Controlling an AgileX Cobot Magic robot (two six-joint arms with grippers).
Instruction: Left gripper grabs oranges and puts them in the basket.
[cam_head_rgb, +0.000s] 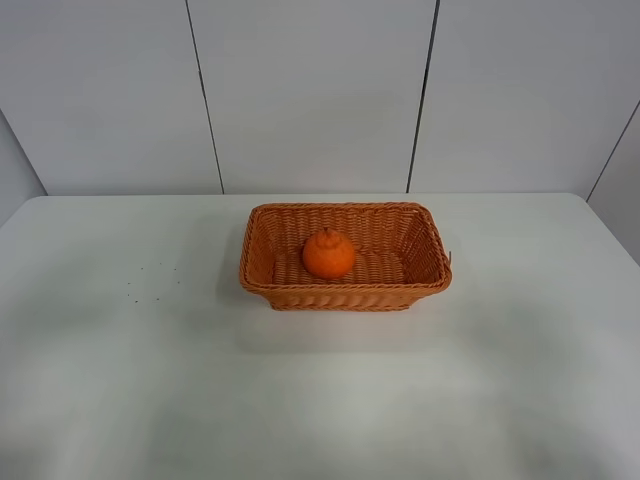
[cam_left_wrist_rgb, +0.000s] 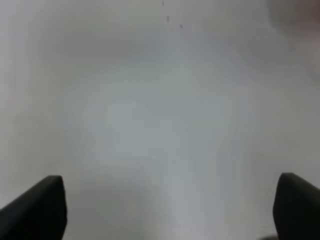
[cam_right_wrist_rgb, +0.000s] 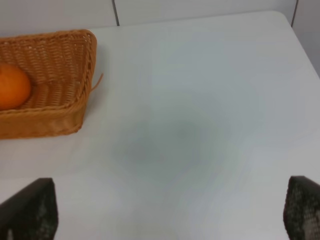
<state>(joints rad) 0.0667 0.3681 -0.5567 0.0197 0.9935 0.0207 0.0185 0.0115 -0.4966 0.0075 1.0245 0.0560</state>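
Note:
The orange (cam_head_rgb: 328, 254) sits inside the woven wicker basket (cam_head_rgb: 262, 282) in the middle of the white table in the exterior high view. It also shows in the right wrist view (cam_right_wrist_rgb: 12, 87), with the basket (cam_right_wrist_rgb: 60, 117) at the side. Neither arm shows in the exterior high view. My left gripper (cam_left_wrist_rgb: 170, 210) is open and empty over bare table, its two black fingertips (cam_left_wrist_rgb: 37, 207) wide apart. My right gripper (cam_right_wrist_rgb: 170, 212) is open and empty, away from the basket.
The white table (cam_head_rgb: 120, 380) has a few small dark specks (cam_head_rgb: 150, 280) left of the basket. Grey wall panels (cam_head_rgb: 310, 90) stand behind the table's far edge. A loose wicker strand (cam_right_wrist_rgb: 96, 82) sticks out of the basket's corner.

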